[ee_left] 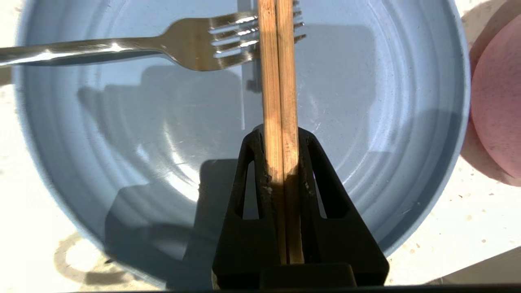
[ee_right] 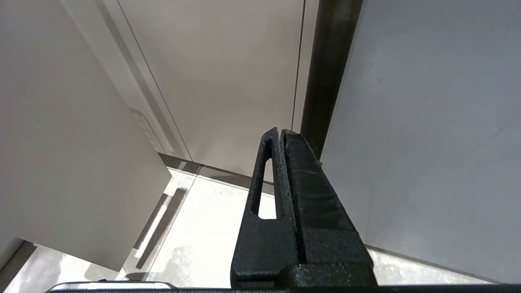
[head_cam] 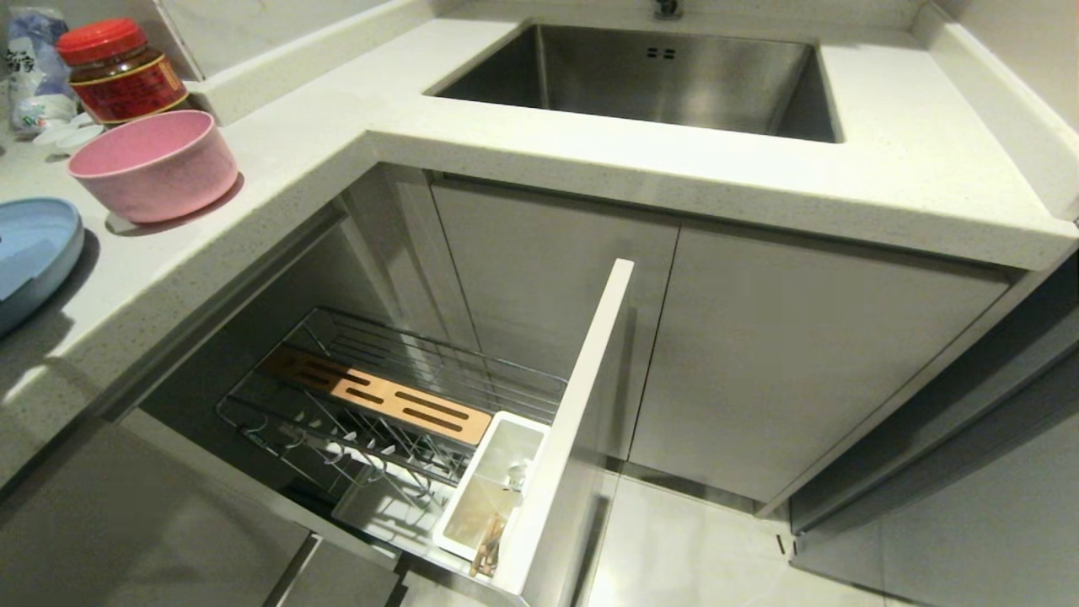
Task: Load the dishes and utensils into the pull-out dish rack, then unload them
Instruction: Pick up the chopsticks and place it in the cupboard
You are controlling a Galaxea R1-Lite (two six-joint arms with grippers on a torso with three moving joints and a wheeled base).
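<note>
Jaws of the left gripper (ee_left: 281, 136) are pressed in on the pair of slim light-wood chopsticks (ee_left: 279, 81), which run side by side out past the black fingers (ee_left: 248, 191) and across the large round light-blue shallow plate (ee_left: 122, 134). Only the left wrist view shows this grip; the head view has neither arm in it. The chopstick tips are cut off at the edge of that wrist view, where they cross over the tines of the long-handled silver metal fork (ee_left: 122, 44), whose handle end also runs out of view. Whether the sticks touch the plate or the fork cannot be told.

On the white speckled worktop (head_cam: 278, 169) at the left of the head view, the plate (head_cam: 34, 244) shows only as a slice at the picture's edge. Just beside it stands the matte pink round bowl (head_cam: 156, 164), and behind that a red-lidded jar (head_cam: 118, 67) and a partly cut-off plastic bag (head_cam: 34, 67).

Below the worktop, the chrome wire pull-out dish rack (head_cam: 396, 421) stands drawn out, its slotted wooden strip (head_cam: 379, 396) and plate prongs bare. Its white plastic utensil bin (head_cam: 489, 489) holds something brownish and something pale, too small to make out. The white panel front (head_cam: 582, 421) juts into the open floor before the grey cabinet doors (head_cam: 759, 362).

Further right lies the steel sink (head_cam: 657, 76).

Right gripper (ee_right: 282, 132) hangs low beside the cabinet fronts above the pale floor, jaws closed together with nothing between them.
</note>
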